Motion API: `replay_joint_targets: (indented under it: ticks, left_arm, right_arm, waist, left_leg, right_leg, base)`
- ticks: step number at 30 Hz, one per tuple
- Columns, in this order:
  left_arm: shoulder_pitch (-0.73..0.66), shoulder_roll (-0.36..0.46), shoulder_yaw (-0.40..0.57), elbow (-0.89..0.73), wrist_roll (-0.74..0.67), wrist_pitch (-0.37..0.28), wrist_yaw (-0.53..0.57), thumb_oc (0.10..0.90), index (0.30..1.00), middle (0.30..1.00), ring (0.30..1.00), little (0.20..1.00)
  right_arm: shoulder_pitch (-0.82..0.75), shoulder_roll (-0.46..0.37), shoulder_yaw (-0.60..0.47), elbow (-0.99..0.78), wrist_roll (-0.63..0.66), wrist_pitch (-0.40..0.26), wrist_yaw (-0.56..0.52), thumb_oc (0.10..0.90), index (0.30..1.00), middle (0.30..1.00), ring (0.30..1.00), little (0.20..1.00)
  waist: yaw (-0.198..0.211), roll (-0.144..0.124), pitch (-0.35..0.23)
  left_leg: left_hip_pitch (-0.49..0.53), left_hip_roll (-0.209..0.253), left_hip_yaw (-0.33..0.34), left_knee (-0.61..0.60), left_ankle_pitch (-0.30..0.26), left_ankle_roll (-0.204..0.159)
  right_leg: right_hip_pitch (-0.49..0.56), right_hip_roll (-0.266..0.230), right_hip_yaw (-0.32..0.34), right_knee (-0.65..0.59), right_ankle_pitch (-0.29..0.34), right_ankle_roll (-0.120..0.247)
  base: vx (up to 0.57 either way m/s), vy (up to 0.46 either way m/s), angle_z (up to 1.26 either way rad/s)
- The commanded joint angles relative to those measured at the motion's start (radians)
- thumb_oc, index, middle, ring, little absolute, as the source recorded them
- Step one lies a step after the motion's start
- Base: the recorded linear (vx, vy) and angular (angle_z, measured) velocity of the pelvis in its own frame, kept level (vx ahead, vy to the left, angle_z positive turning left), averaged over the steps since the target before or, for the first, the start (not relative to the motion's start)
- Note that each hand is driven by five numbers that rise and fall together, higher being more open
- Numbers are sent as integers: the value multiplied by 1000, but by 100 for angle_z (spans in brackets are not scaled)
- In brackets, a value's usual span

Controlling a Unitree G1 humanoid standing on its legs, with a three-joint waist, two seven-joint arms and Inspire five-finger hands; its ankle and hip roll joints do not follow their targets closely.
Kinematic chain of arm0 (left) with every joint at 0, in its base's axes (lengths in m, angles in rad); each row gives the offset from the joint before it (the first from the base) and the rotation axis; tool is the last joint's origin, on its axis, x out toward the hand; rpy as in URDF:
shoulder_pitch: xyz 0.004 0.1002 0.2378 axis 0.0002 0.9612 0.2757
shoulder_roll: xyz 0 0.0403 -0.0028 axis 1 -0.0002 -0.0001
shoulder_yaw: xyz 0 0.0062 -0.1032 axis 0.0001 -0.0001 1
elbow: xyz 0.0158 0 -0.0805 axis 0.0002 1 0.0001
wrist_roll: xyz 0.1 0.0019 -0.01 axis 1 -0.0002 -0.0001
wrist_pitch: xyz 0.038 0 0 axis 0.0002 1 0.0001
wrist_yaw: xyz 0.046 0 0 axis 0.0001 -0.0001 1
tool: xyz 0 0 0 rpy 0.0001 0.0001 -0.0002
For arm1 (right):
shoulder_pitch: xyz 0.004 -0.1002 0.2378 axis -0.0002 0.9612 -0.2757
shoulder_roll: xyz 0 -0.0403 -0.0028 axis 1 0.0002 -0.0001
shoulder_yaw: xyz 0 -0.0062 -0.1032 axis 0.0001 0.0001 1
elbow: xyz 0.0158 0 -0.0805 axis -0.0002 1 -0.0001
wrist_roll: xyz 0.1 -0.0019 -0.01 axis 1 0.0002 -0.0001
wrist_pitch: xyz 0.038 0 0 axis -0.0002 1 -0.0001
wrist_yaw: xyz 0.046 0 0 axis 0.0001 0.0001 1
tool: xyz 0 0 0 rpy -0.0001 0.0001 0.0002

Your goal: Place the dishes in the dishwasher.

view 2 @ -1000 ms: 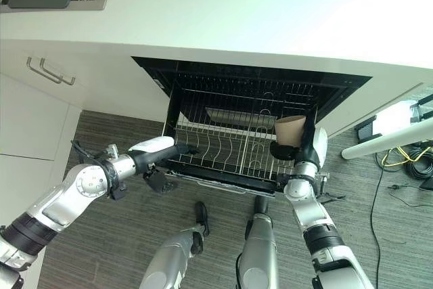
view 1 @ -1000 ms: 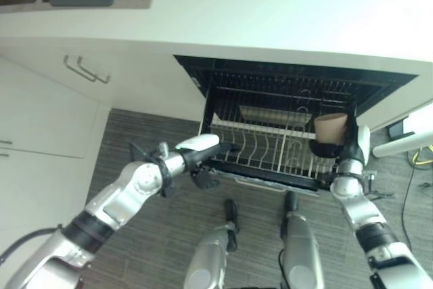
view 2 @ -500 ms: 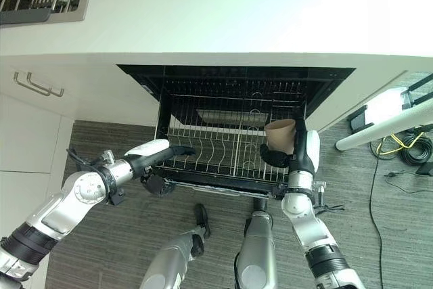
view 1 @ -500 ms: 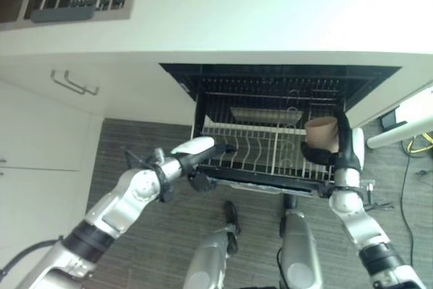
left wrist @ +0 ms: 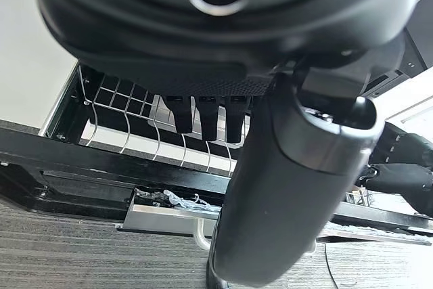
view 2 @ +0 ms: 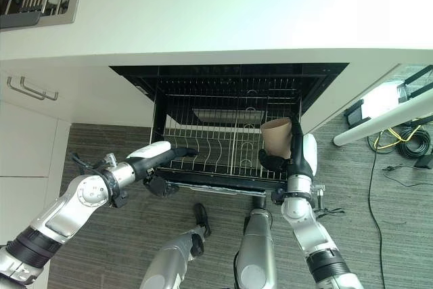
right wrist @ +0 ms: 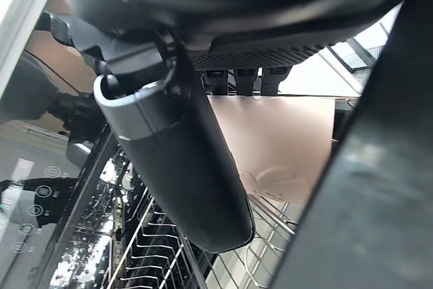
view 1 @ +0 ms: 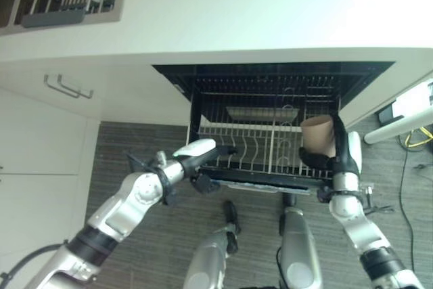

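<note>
Right eye view: right hand (view 2: 300,157), fingers wrapped round tan paper cup (view 2: 277,138), holds it over white wire dishwasher rack (view 2: 203,150); release close. Left hand (view 2: 162,153), fingers straight, steadies rack's front.

Left eye view: looked steeply down from the head at the pulled-out dishwasher rack (view 1: 267,157) under the white counter (view 1: 270,5).
Right eye view: same downward look from slightly aside.
Shared by the eyes: rack, counter, striped floor (view 2: 135,228), both arms.
Left wrist view: sat very close behind the left hand (left wrist: 203,109), facing along it to the rack's front edge.
Right wrist view: sat very close behind the right hand (right wrist: 176,160), facing the brown cup (right wrist: 284,147) and rack wires.
Shared by wrists: the rack.
</note>
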Motion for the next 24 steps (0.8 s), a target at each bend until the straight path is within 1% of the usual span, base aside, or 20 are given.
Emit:
replay_joint_targets:
  ticks: [1,9,13,18,22,23,24]
  left_arm:
    - [-13,-37,84,-84,9,-29,46,800,900,900,900,900]
    - [38,-68,95,-83,49,-24,54,800,900,900,900,900]
    - [58,-73,99,-79,58,-19,62,800,900,900,900,900]
    - [99,-89,117,-81,65,-5,85,800,900,900,900,900]
    - [145,-103,145,-59,49,7,162,800,900,900,900,900]
    - [174,-112,164,-49,46,15,209,800,900,900,900,900]
    - [180,-114,168,-48,39,17,223,800,900,900,900,900]
  right_arm:
    - [-17,-53,-33,-160,-39,-132,-54,800,900,900,900,900]
    - [3,-62,-78,-268,-23,-209,-75,800,900,900,900,900]
    - [8,-63,-94,-308,3,-238,-60,800,900,900,900,900]
    - [18,-59,-103,-357,54,-263,10,800,900,900,900,900]
    - [29,-57,-98,-384,91,-302,82,800,900,900,900,900]
    - [34,-58,-99,-395,109,-321,111,800,900,900,900,900]
    - [35,-59,-100,-397,114,-326,119,800,900,900,900,900]
  waist:
    - [-15,11,-63]
    - [-16,-3,-93]
    - [-13,-11,-112]
    - [-3,-24,-147]
    - [13,-38,-182]
    - [23,-43,-196]
    - [25,-43,-199]
  left_leg:
    - [-19,30,37,137,-142,5]
    - [5,36,36,137,-147,4]
    - [16,40,37,137,-148,3]
    - [37,45,31,137,-151,1]
    - [56,55,19,137,-155,-3]
    - [66,59,15,137,-156,-6]
    - [69,60,15,137,-156,-6]
  right_leg:
    - [65,-19,17,-20,-78,83]
    - [89,-11,18,-20,-88,79]
    - [103,-8,14,-20,-94,77]
    - [130,0,8,-20,-106,71]
    - [156,9,-2,-20,-118,63]
    - [167,12,-10,-20,-124,59]
    - [170,12,-12,-20,-126,58]
  base:
    - [0,0,0]
    - [6,2,-2]
    - [0,0,0]
    - [-6,-17,1]
    - [-25,-73,4]
    - [-29,-62,6]
    - [-38,-70,6]
